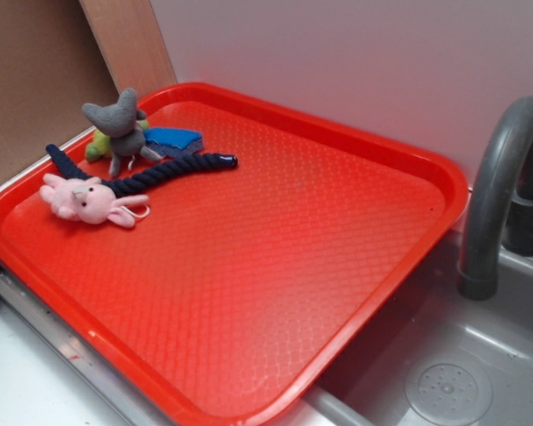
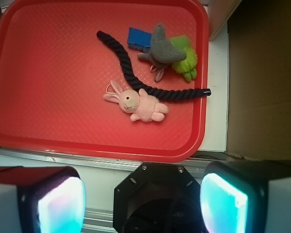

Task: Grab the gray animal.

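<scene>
Red tray (image 1: 355, 293) is holding everything in its far left corner in the exterior view. Pink bunny (image 1: 87, 201) is lying leftmost, just beside the navy rope (image 1: 151, 174), which is curving across. Gray animal (image 1: 117, 124) is sitting behind the rope, leaning against a green toy (image 1: 98, 145) and a blue block (image 1: 174, 138). Gripper (image 2: 143, 199) is hanging released, well apart from the toys.
</scene>
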You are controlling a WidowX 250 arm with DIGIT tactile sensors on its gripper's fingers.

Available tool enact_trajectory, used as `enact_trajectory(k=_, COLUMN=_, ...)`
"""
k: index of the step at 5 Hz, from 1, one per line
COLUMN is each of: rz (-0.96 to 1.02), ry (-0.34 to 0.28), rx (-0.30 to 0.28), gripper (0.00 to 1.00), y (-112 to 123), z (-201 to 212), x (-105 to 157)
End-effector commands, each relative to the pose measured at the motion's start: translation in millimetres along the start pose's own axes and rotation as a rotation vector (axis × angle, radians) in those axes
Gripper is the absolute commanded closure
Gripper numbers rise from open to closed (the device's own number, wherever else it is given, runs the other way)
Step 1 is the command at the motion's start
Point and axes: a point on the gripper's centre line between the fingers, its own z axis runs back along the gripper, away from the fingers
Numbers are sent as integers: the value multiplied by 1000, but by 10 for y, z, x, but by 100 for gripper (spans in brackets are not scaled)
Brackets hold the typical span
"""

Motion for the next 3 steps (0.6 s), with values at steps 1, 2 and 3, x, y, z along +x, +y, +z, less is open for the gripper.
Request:
enact_trajectory(k=1, rz=0, ry=0, rx=0, gripper=0, y=0, z=0, x=0)
enact_trajectory(k=2, rz=0, ry=0, rx=0, gripper=0, y=0, z=0, x=0)
enact_trajectory(k=3, rz=-92, ry=-47, rx=58, gripper=0, y=115, z=-137, x=320)
